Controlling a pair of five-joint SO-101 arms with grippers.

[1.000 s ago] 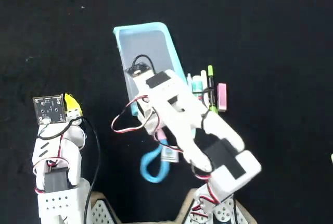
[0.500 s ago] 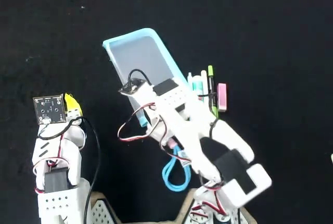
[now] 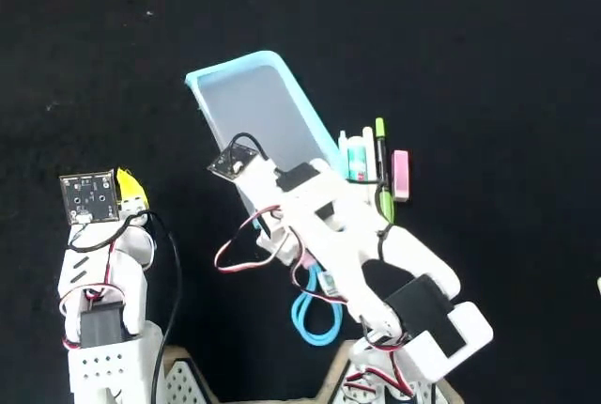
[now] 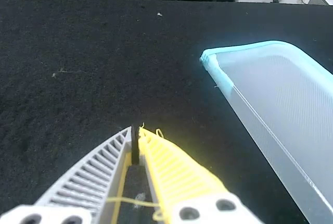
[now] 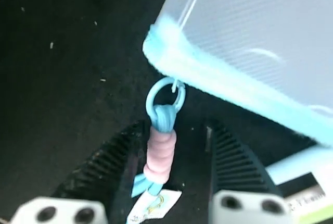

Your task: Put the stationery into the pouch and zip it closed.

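The pouch (image 3: 252,108) is pale blue and translucent and lies flat at mid-table; it also shows in the left wrist view (image 4: 281,104) and the right wrist view (image 5: 250,41). Its zipper ring (image 5: 165,96) carries a pink bead (image 5: 160,153) and a blue strap loop (image 3: 315,315). My right gripper (image 5: 173,126) is open at the pouch's near corner, its fingers either side of the bead. Pens (image 3: 368,162) and a pink eraser (image 3: 401,175) lie beside the pouch's right edge. My left gripper (image 4: 136,132) is shut and holds nothing, left of the pouch (image 3: 127,186).
The black cloth (image 3: 488,75) covers the whole table. The right arm (image 3: 347,244) lies across the pouch's near end and hides it from above. A small white tag (image 5: 153,208) hangs on the strap.
The pouch's far end has swung to the left and its strap loop has shifted right. The right arm has drawn back toward the near edge. The left arm has not moved.
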